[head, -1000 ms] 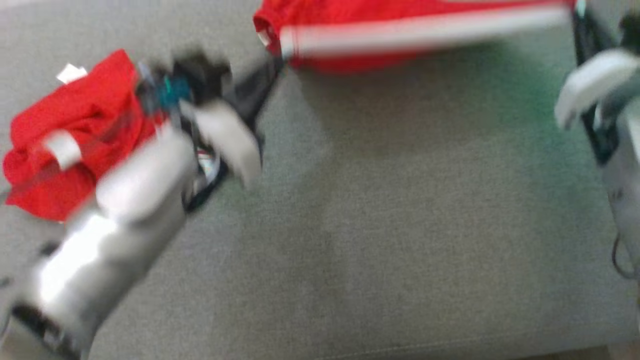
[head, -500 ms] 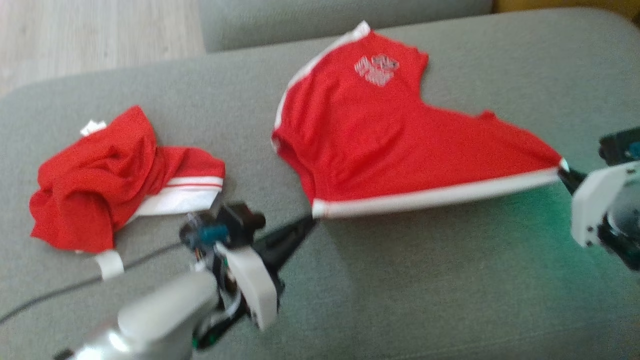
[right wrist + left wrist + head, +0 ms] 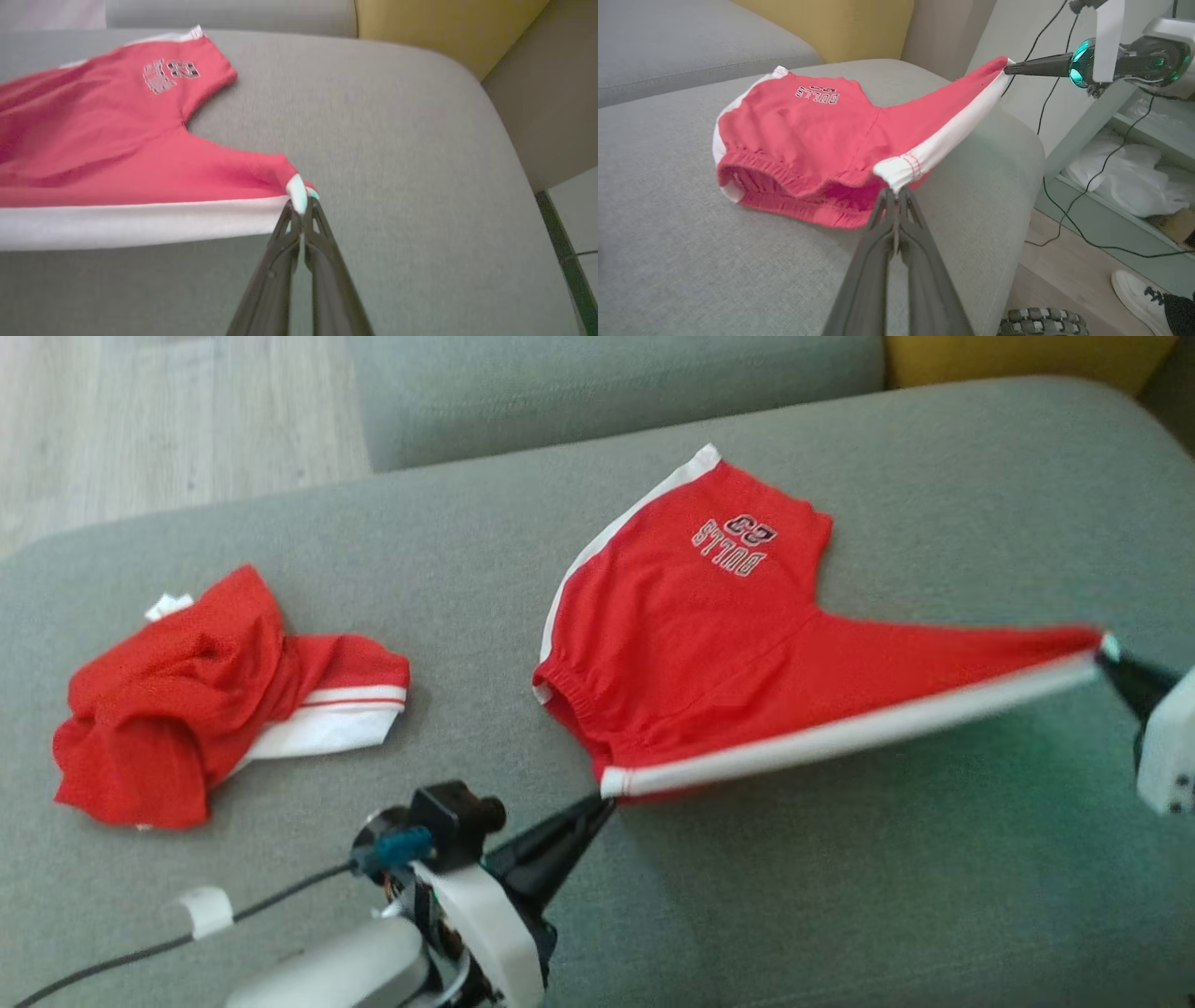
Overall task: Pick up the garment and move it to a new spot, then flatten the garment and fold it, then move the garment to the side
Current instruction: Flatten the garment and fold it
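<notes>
Bare grey seat cushion [image 3: 840, 896] on the near side of the red shorts [image 3: 691, 644]: open passage. The shorts' white-banded edge is taut between left gripper [image 3: 604, 800] and right gripper [image 3: 1106, 649] and bars the middle. Crumpled red garment [image 3: 187, 700] takes up the left part, with a clear strip between it and the shorts. Taped cable [image 3: 205, 919] trails by the left arm. Backrest cushion [image 3: 607, 383] walls the far side.

2 red garments [image 3: 691, 653] [image 3: 187, 700], 2 end effectors [image 3: 605, 800] [image 3: 1107, 650] & 1 sofa [image 3: 840, 896]

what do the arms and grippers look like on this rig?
Left gripper: long tapered black jaws, white shell, black camera block, teal connector, black cable with a white tape tag, pale grey forearm. Right gripper: same black jaws, white housing, teal-green glowing ring.
</notes>
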Controlling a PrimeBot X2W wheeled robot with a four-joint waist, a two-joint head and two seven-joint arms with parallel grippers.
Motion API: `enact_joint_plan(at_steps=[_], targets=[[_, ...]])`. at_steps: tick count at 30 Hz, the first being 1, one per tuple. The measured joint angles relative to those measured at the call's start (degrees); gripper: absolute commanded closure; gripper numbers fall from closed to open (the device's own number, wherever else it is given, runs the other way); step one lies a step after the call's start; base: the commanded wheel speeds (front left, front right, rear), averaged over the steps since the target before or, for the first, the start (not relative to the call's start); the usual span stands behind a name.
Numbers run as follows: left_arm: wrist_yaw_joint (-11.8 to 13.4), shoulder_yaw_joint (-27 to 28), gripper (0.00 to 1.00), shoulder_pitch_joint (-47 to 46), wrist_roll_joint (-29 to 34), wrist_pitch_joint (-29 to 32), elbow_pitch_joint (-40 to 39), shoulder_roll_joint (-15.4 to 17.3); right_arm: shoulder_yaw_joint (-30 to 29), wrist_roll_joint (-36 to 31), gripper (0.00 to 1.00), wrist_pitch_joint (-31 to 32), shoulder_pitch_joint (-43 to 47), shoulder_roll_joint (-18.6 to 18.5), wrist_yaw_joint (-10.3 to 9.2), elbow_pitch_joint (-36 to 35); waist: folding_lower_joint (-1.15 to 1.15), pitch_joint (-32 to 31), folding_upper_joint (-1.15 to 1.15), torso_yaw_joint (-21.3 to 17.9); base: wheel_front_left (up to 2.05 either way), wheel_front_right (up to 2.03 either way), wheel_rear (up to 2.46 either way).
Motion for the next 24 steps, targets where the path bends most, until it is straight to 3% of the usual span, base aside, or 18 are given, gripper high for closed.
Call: enact_joint_plan(at_steps=[11, 16, 24], targets=[[0.8, 4.0, 1.0, -7.2, 0.4, -0.4, 0.5, -0.2, -8.5, -13.6, 1.0, -1.2, -9.7, 8.8, 0.0, -2.7, 0.01, 6.6, 0.0, 3.4, 0.0, 0.0, 0.0], [0.1, 4.9, 1.0, -11.1, 0.4, -0.4, 2.7, -1.5, -8.7, -18.9, 1.0, -1.6, -17.5, 11.3, 0.0, 1.5, 0.02, 10.8, 0.0, 5.9, 0.0, 0.0, 0.0], [-3.9, 5.1, 1.0, -18.3, 1.9, 0.1, 9.1, -7.2, -7.2, -26.8, 1.0, -6.9, -32.6, 13.9, 0.0, 15.2, 0.01, 18.3, 0.0, 10.9, 0.0, 0.0, 0.0]])
